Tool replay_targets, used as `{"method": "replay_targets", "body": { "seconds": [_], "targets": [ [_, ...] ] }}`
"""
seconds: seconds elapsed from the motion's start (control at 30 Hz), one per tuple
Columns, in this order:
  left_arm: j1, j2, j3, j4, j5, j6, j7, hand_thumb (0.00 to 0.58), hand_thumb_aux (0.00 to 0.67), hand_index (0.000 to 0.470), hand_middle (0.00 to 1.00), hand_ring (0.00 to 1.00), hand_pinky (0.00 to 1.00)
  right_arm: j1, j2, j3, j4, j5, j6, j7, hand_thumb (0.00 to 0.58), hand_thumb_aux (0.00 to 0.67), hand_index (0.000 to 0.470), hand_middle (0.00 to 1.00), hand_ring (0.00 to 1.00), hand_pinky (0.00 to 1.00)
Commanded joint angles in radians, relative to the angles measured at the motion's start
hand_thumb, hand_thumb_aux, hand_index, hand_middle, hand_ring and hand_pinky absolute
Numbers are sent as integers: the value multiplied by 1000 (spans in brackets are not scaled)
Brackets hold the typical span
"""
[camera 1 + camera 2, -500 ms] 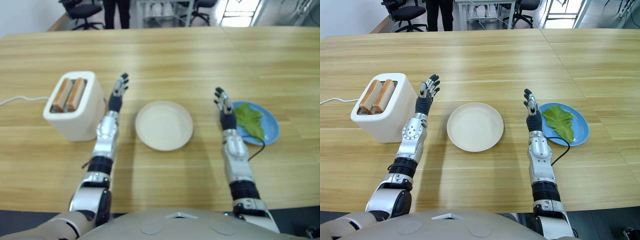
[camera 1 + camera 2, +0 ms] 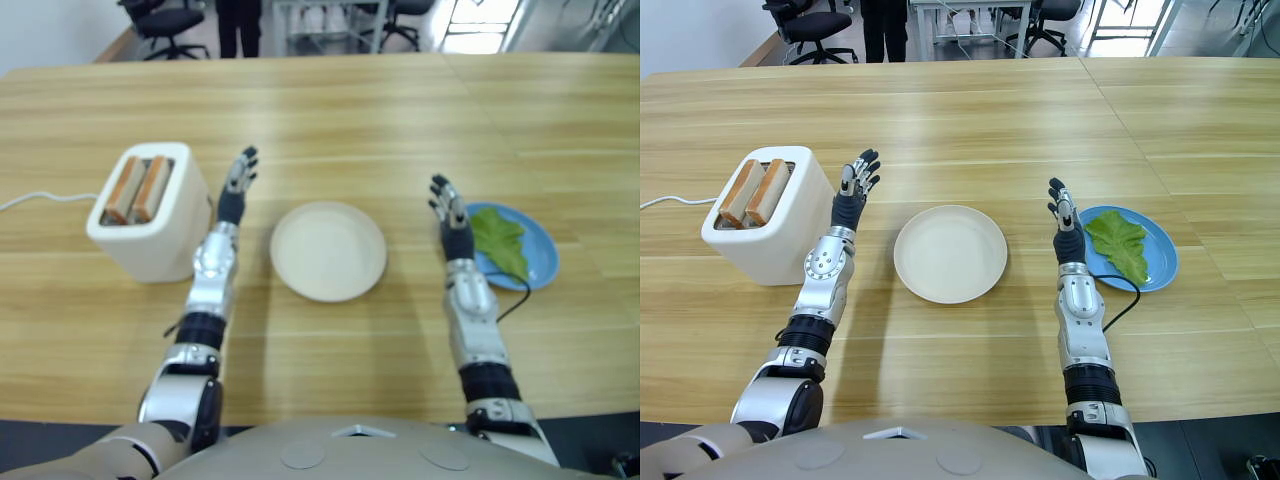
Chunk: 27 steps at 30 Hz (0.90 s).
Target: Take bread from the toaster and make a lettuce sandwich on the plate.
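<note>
Table: pale wooden table (image 2: pixel 970 120); everything below sits on it.
Toaster: white toaster (image 2: pixel 765 230) on the robot's left, upright, slots facing up.
Bread: two bread slices (image 2: pixel 755 192) stand side by side in the toaster slots, with their brown top edges showing above the casing.
Cord: a white cord (image 2: pixel 665 201) runs from the toaster toward the left edge of the view.
Plate: round cream plate (image 2: pixel 950 253) at centre, with nothing on it, well apart from the toaster.
Blue plate: blue plate (image 2: pixel 1162 255) on the robot's right, apart from the cream plate.
Lettuce: one green lettuce leaf (image 2: pixel 1118 243) lies flat on the blue plate, covering its middle.
Left hand: left hand (image 2: pixel 853 190) is between the toaster and the cream plate, just beside the toaster's right wall. The fingers are stretched forward and released, grasping nothing.
Right hand: right hand (image 2: pixel 1064 215) is between the two plates, just beside the blue plate's left rim. The fingers are straight and released, grasping nothing.
Contact with table: none for either hand.
Cable: a thin black cable (image 2: pixel 1130 297) loops from the right forearm toward the near rim of the blue plate.
</note>
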Motion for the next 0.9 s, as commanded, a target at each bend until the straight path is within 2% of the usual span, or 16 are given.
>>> {"method": "replay_targets", "body": {
  "seconds": [0.03,0.13,0.2,0.33,0.4,0.47,0.57,0.7,0.9],
  "targets": [
    [63,30,-26,-266,28,61,-11,0,0,0,0,0,0,10,5,6,-3,5,17,2,0,0,0,0,0,0],
    [108,93,3,-628,1,182,-33,0,0,0,0,0,0,5,8,9,7,5,18,7,0,0,0,0,0,0],
    [116,138,28,-780,-1,261,-36,0,0,0,0,0,0,4,9,9,9,4,19,10,0,0,0,0,0,0],
    [98,357,214,-1017,8,431,-77,0,0,0,0,0,0,6,10,9,8,3,21,12,0,0,0,0,0,0],
    [101,484,302,-1009,82,495,-85,0,0,0,0,0,0,10,15,10,7,0,21,8,0,0,0,0,0,0],
    [156,624,348,-953,256,532,-74,0,0,0,0,0,0,7,26,15,5,1,24,5,0,0,0,0,0,0],
    [252,793,302,-780,537,580,-18,0,0,0,0,0,0,-9,45,25,-1,-2,29,1,0,0,0,0,0,0],
    [304,843,228,-588,664,651,9,0,0,0,0,0,0,-22,49,29,-6,-5,34,-1,0,0,0,0,0,0],
    [337,837,155,-525,746,722,-12,0,0,0,0,0,0,-11,28,21,-18,9,38,5,0,0,0,0,0,0]
  ]
}}
